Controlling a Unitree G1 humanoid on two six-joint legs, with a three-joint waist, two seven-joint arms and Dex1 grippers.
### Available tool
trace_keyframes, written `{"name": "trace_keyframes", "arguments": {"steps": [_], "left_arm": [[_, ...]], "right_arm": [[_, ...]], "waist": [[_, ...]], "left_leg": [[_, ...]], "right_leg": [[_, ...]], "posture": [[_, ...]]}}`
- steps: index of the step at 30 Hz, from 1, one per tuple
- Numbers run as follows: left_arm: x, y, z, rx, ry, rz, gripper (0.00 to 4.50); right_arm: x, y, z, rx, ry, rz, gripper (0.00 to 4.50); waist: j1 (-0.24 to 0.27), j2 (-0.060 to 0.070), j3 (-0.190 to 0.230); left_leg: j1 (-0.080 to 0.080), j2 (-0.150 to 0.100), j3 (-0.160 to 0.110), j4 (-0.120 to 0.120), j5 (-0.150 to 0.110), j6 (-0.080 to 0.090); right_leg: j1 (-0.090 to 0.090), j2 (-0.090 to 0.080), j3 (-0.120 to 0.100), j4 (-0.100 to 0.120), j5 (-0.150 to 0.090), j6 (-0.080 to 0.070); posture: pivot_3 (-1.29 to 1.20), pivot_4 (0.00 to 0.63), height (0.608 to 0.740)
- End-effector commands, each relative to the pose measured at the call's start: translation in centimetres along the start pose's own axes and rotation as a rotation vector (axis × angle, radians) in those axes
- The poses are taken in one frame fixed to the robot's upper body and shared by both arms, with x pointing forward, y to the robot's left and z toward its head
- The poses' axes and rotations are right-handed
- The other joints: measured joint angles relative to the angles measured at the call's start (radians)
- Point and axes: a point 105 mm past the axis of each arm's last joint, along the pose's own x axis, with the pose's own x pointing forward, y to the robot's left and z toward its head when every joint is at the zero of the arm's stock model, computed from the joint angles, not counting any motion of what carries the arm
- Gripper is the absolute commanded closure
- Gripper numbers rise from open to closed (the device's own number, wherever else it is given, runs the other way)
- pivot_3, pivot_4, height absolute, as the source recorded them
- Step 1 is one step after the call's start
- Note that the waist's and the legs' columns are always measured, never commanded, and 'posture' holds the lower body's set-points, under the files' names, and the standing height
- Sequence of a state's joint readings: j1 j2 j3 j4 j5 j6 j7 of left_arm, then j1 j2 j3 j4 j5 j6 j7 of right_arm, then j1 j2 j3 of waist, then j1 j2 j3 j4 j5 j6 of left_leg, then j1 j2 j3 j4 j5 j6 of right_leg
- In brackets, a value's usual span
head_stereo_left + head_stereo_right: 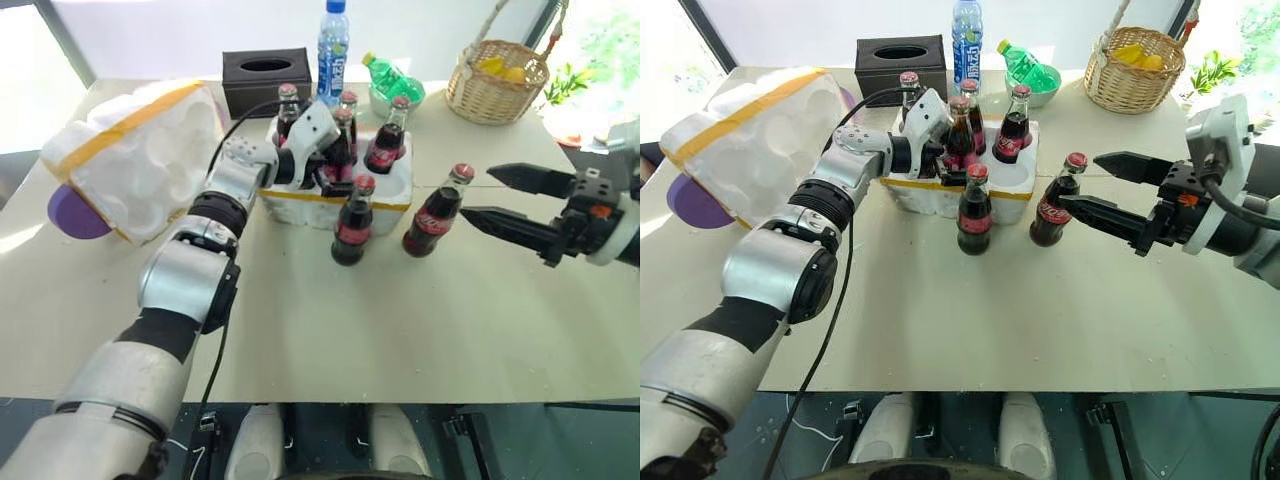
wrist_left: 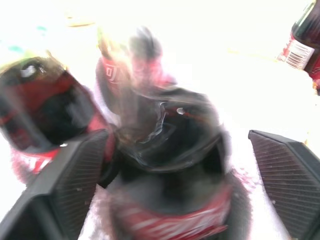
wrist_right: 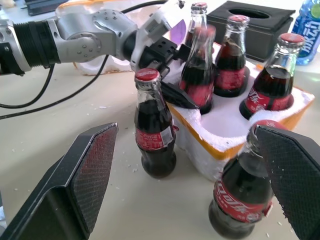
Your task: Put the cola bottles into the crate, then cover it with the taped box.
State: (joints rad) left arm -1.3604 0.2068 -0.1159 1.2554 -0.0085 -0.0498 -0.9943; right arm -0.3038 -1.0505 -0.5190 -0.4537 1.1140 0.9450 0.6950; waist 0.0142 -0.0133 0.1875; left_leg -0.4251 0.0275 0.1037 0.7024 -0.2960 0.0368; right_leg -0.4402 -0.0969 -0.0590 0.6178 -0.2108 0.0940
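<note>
The crate, a low white styrofoam block with a yellow band, stands mid-table with several cola bottles in its wells. My left gripper reaches over its front-left part, open around one of these bottles. In the left wrist view its fingers flank that bottle, with a gap on one side. Two more cola bottles stand on the table in front of the crate. My right gripper hovers open just right of the right-hand one. The taped box lies tilted at the left.
Behind the crate stand a black tissue box, a blue-labelled water bottle and a green bottle in a bowl. A wicker basket sits far right. A purple object lies under the taped box. Bare table lies near its front edge.
</note>
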Motion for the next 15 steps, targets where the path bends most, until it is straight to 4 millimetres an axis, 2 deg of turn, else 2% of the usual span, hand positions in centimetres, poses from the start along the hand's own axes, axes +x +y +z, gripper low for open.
{"name": "trace_keyframes", "arguments": {"steps": [1, 5, 8, 10, 12, 15], "left_arm": [[-1.2, 1.3, 0.5, -0.018, -0.048, 0.057, 0.02], [-5.0, 3.2, 3.6, -0.038, -0.177, 0.049, 0.02], [-8.1, 3.4, 4.4, -0.006, -0.204, -0.013, 0.02], [-10.0, 2.5, 4.3, 0.002, -0.191, -0.092, 0.02], [-11.8, 0.4, 4.1, -0.022, -0.179, -0.218, 0.02], [-12.9, -2.7, 3.4, -0.023, -0.125, -0.324, 0.02]], "right_arm": [[-0.1, -0.2, 1.2, -0.040, -0.035, 0.001, 0.00], [0.2, -0.4, 1.1, -0.041, -0.033, 0.015, 0.00], [0.3, -0.4, 1.2, -0.040, -0.033, 0.027, 0.00], [0.3, -0.5, 1.1, -0.039, -0.030, 0.033, 0.00], [0.4, -0.6, 1.1, -0.039, -0.027, 0.038, 0.00], [0.5, -0.7, 1.1, -0.038, -0.027, 0.044, 0.00]], "waist": [[-0.001, 0.000, 0.000], [-0.008, 0.000, 0.000], [-0.007, 0.000, 0.000], [-0.006, 0.001, 0.000], [-0.005, 0.001, 0.000], [0.001, 0.001, 0.000]], "left_leg": [[0.000, 0.000, 0.000, 0.000, 0.000, 0.000], [0.000, 0.001, 0.001, 0.000, 0.000, 0.000], [-0.001, 0.001, 0.001, 0.000, 0.001, -0.001], [-0.001, 0.001, 0.001, 0.000, 0.003, -0.005], [0.000, 0.002, 0.001, 0.000, 0.003, -0.005], [-0.001, 0.002, 0.002, 0.001, 0.003, -0.005]], "right_leg": [[0.000, 0.000, 0.000, 0.000, 0.000, 0.000], [-0.001, 0.000, 0.000, 0.000, 0.000, 0.000], [-0.002, 0.002, 0.000, 0.001, 0.000, 0.000], [-0.002, 0.002, 0.000, 0.001, 0.000, 0.000], [-0.002, 0.002, 0.001, 0.001, 0.000, 0.000], [-0.001, 0.002, 0.002, 0.001, 0.000, 0.000]], "posture": [[0.00, 0.150, 0.740], [0.00, 0.150, 0.740], [0.00, 0.150, 0.740], [0.00, 0.150, 0.740], [0.00, 0.150, 0.740], [0.00, 0.150, 0.740]]}}
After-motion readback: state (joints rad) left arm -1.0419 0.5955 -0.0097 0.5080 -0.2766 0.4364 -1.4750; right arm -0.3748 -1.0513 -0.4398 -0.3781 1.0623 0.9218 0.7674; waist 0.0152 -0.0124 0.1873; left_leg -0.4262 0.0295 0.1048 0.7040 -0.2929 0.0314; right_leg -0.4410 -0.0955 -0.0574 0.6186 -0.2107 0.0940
